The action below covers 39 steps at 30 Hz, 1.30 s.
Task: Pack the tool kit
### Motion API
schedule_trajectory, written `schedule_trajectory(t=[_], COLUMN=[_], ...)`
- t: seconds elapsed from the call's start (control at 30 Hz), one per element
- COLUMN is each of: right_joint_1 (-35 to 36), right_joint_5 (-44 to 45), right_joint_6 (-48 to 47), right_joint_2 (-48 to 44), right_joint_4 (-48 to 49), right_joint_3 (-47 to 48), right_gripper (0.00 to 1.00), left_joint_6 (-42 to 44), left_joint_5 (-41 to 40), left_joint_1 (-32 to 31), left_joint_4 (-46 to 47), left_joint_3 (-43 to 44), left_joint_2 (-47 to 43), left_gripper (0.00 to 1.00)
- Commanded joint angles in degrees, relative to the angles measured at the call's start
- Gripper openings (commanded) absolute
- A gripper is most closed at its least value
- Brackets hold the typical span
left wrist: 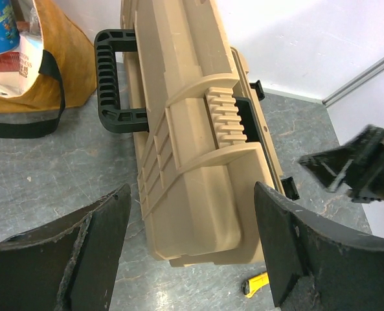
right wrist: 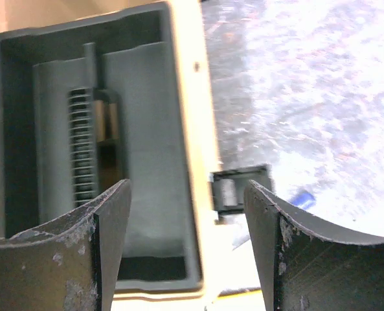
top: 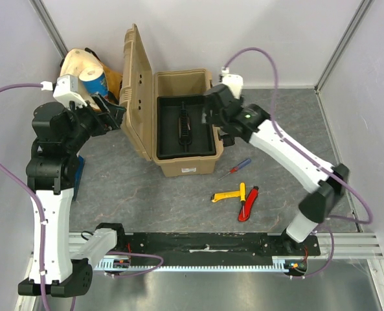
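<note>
top external: toolbox [top: 179,163], seemingly stone table [top: 146,201]

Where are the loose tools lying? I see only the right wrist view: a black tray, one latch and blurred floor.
Observer: The screwdriver, the yellow-handled tool and the red knife lie on the table in front of the toolbox, towards the arm bases.
Operator: How does the lid stand?
Observer: The lid is open and stands upright on the left side of the toolbox.
Operator: Is the left hand holding something?
Observer: No, the left hand is open and empty, facing the outer side of the lid.
Operator: What is behind it?
Observer: A cloth bag stands in the far left corner.
</note>
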Motion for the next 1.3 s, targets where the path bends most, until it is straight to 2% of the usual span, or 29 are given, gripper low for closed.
schedule_trajectory(t=[0.0,0.17,0.33,0.4,0.53,0.63,0.7,0.77,0.97,1.27], right_joint_1=[-4.53,-8.49,-8.67,-8.67,-8.76,-8.67,-8.76,-8.67,-8.67,-8.76], right_joint_5=[-0.07,-4.73,-8.07,-7.55,-8.51,-12.02,-16.14,-20.01,-24.33,-24.24], right_joint_6=[3.85,4.74,3.85,4.38,6.40,7.37,7.55,7.55,7.38,7.46], right_joint_2=[-10.06,-19.82,-22.21,-22.38,-24.40,-26.86,-28.53,-29.94,-28.10,-22.57], right_joint_4=[0.26,-0.89,-2.90,-4.74,-7.04,-6.43,-4.50,-1.17,6.05,11.58], right_joint_3=[-9.63,-21.41,-28.02,-29.68,-36.09,-43.20,-47.86,-52.62,-58.60,-61.07], right_gripper=[0.76,0.77,0.77,0.77,0.72,0.62,0.52,0.48,0.42,0.39], left_joint_6=[0.03,1.43,3.10,3.98,3.63,3.37,3.11,2.84,2.49,2.58], left_joint_5=[3.56,4.10,-7.67,-9.35,-6.73,-4.36,-3.12,-2.15,-1.18,-1.53], left_joint_1=[-0.18,-0.26,-0.18,-0.61,-0.88,-0.88,-0.79,-0.79,-1.05,-1.49], left_joint_4=[1.90,1.02,-2.14,-3.11,-3.20,-2.77,-2.50,-2.24,-1.97,-1.71], left_joint_3=[2.79,5.16,8.68,10.25,12.10,13.33,13.78,13.87,12.64,11.49], left_joint_2=[0.37,0.98,0.54,0.54,0.37,0.54,0.80,1.24,1.95,1.95], left_gripper=[0.82,0.82,0.82,0.82,0.82,0.82,0.82,0.82,0.82,0.82])
